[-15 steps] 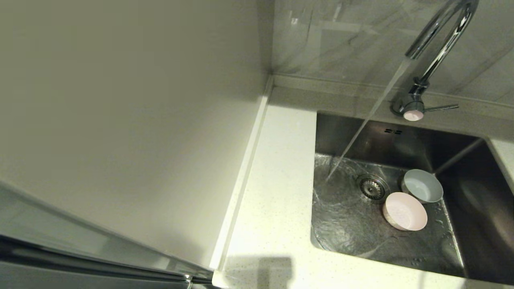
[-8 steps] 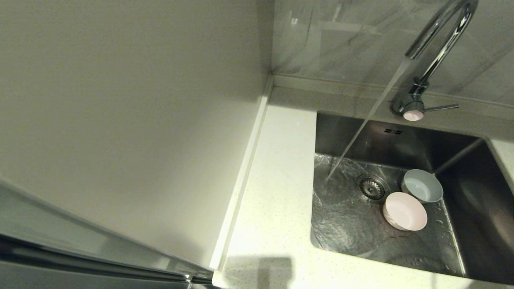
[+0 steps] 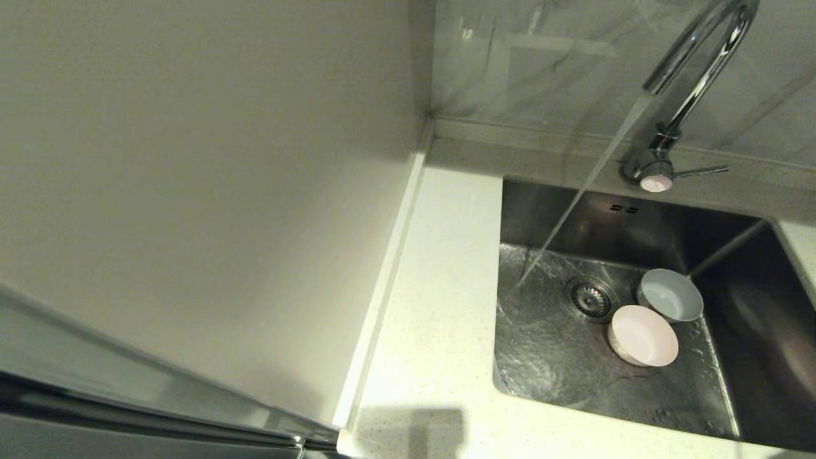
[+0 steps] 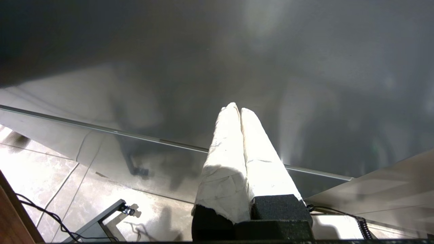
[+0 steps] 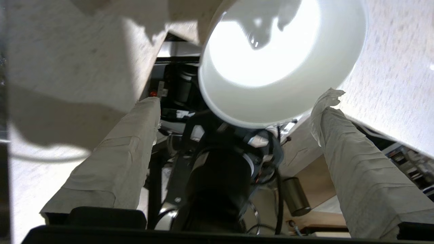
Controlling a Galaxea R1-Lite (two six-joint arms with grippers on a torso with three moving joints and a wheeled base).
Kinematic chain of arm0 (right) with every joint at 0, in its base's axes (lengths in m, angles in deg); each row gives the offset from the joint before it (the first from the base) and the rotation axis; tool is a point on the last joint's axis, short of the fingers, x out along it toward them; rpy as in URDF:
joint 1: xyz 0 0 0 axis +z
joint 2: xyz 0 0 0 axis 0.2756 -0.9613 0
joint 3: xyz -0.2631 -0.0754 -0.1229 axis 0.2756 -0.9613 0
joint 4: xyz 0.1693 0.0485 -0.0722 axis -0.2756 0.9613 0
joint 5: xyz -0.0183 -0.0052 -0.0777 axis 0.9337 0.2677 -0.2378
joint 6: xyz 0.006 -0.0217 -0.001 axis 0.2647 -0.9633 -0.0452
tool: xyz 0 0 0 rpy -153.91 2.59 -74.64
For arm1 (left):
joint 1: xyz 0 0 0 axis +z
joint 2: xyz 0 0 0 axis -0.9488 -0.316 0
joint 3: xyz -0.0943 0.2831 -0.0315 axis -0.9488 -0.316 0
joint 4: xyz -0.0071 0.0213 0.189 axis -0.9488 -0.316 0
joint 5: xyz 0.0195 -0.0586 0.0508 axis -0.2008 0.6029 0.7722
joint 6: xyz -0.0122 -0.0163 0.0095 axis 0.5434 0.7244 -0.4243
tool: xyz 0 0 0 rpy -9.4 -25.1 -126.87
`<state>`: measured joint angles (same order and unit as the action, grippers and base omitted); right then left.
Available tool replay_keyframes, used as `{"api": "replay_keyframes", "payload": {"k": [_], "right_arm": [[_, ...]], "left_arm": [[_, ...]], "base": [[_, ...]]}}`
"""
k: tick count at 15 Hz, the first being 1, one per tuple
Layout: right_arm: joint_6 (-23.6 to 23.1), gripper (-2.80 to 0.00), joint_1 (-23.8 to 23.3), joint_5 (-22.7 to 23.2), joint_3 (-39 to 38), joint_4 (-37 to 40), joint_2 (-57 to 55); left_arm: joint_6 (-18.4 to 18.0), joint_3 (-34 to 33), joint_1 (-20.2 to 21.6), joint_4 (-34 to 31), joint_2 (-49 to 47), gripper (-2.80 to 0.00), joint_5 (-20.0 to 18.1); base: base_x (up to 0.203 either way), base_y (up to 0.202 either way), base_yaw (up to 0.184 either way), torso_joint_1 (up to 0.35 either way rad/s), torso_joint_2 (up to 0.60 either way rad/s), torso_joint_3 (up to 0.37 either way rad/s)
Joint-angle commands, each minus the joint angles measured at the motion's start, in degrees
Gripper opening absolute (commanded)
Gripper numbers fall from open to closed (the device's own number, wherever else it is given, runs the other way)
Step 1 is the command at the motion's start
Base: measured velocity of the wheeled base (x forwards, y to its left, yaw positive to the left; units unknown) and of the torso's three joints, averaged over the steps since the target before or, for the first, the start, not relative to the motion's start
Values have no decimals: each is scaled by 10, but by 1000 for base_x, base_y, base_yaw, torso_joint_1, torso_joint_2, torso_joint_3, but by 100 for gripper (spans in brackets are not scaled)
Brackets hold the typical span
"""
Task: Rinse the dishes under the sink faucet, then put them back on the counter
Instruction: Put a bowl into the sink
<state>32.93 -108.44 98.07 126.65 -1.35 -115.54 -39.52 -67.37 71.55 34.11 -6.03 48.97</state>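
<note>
Water runs from the faucet (image 3: pixel 692 60) into the sink (image 3: pixel 733 255) beside the pink bowl (image 3: pixel 642 335) and grey-blue bowl (image 3: pixel 670 295), while the right tool (image 5: pixel 237 101), spread wide and empty, sits beside the white bowl (image 5: pixel 283 57) on the speckled tabletop (image 5: pixel 396 78), which a careless retreat could knock off.

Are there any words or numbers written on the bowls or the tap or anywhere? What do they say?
No words or numbers can be read anywhere.
Pink bowl: plain.
Grey-blue bowl: plain.
White bowl: plain.
Faucet: no brand mark shows.
Sink: only two overflow slots, no writing.
</note>
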Motion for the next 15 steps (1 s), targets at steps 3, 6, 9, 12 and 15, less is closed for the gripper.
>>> {"api": "replay_keyframes", "payload": {"k": [3,6,9,12,15], "right_arm": [[-12,0,0,3,-30,-36,-61],[-30,0,1,7,-35,-36,-79],[-35,0,1,9,-50,-37,-85],[-38,0,1,9,-80,-60,-91],[-50,0,1,9,-115,-120,-108]], "left_arm": [[0,0,0,0,2,-280,0],[0,0,0,0,2,-280,0],[0,0,0,0,2,-280,0],[-1,0,0,0,2,-280,0],[0,0,-1,0,2,-280,0]], "base": [[0,0,0,0,0,0],[0,0,0,0,0,0],[0,0,0,0,0,0],[0,0,0,0,0,0],[0,0,0,0,0,0]]}}
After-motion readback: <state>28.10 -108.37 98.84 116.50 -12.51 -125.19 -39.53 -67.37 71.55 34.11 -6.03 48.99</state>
